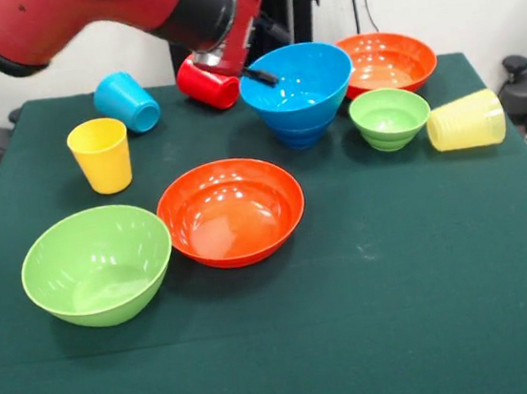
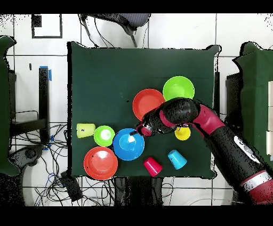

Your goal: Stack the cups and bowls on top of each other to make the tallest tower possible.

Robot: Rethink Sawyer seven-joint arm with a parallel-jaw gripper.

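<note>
My gripper [image 1: 258,73] [image 2: 145,130] hangs at the near-left rim of the big blue bowl [image 1: 298,87] [image 2: 128,145]. A darker blue ribbed base [image 1: 300,138] shows under that bowl and looks like the small dark blue bowl. An orange-red bowl [image 1: 232,210] [image 2: 145,102] and the big green bowl [image 1: 97,265] [image 2: 178,88] sit in front. The second orange-red bowl [image 1: 386,60] [image 2: 101,163] and the small green bowl [image 1: 388,117] [image 2: 104,135] are to the right. The yellow cup [image 1: 100,155] [image 2: 182,133] stands upright. The red cup [image 1: 209,83] [image 2: 152,166], light blue cup [image 1: 127,101] [image 2: 176,159] and pale ribbed cup [image 1: 466,121] [image 2: 85,130] lie on their sides.
Everything sits on a dark green table [image 1: 403,314]. The red and black arm [image 1: 97,16] reaches in over the yellow cup. Cables and chair bases lie on the floor round the table.
</note>
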